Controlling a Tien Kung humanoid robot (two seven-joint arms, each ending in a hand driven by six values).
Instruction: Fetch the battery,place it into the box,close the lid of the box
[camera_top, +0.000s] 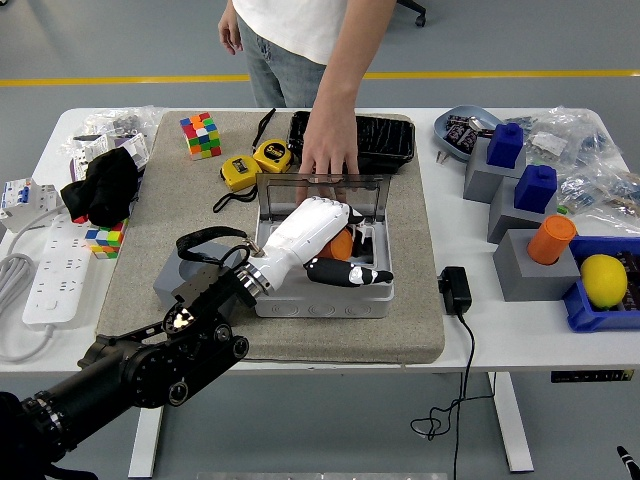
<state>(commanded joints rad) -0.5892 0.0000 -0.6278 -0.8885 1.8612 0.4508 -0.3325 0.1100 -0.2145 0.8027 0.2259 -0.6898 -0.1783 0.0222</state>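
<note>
Left hand (322, 238) inside open box (325, 296), white fingers curled round orange battery (342, 243), thumb jutting right; battery low over box floor, judged about to be set down. Person's hand (328, 157) presses on raised lid (322, 191), likely steadying it upright for access. Box sits on grey mat (140, 290). Right arm out of view.
</note>
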